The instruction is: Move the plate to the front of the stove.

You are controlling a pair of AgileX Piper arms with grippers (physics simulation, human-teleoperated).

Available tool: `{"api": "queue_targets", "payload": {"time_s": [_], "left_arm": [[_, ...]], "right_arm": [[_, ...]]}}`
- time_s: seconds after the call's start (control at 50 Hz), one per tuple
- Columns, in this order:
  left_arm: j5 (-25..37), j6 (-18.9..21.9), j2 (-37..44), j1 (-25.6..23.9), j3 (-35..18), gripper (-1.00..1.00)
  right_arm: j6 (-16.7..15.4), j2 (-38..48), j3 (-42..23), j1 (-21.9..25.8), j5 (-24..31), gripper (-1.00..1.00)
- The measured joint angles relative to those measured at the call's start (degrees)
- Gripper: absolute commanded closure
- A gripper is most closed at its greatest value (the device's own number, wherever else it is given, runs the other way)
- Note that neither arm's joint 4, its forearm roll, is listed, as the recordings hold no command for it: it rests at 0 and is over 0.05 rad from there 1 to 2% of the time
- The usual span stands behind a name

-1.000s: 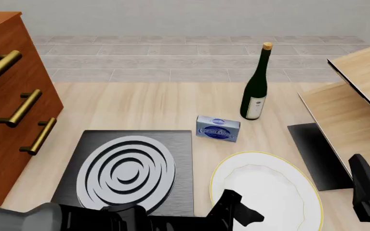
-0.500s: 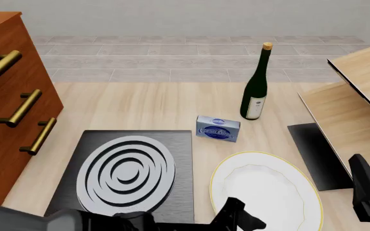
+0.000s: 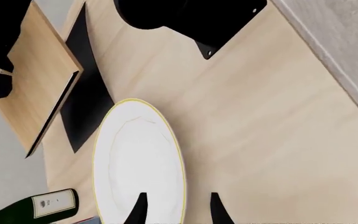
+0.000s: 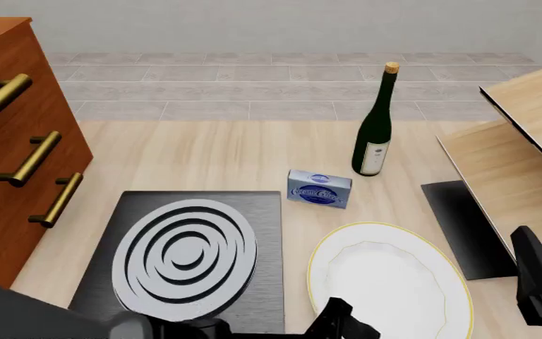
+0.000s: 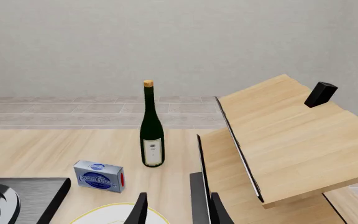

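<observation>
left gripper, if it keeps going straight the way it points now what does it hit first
Most likely the plate: the left gripper has one finger over the near rim, one beside it. Depth is unclear, so it may skim above it.

plate (image 4: 389, 281): big round white, thin gold rim, lying flat on table; near edge sits btwn the left gripper (image 3: 176, 210) jaws, contact prob. but can't confirm.
stove (image 4: 186, 251): flat black square slab w/ silver-grey oval rings, flat on table, beside the left jaws, just apart from plate.
</observation>
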Motion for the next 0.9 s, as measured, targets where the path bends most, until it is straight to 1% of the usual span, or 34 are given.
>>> {"api": "queue_targets", "payload": {"time_s": [0.3,0.7,0.9], "left_arm": [[-1.84,1.78,2.10,1.85,0.47,-1.00],[-1.67,4.49,2.57,4.48,0.44,-1.00],[-1.02,5.31,2.58,4.53,-0.16,-1.00]], "right_arm": [[0.00,0.00,0.00,0.00,0.00,-1.00],[0.00,0.00,0.00,0.00,0.01,-1.00],[0.00,0.00,0.00,0.00,0.00,-1.00]]}}
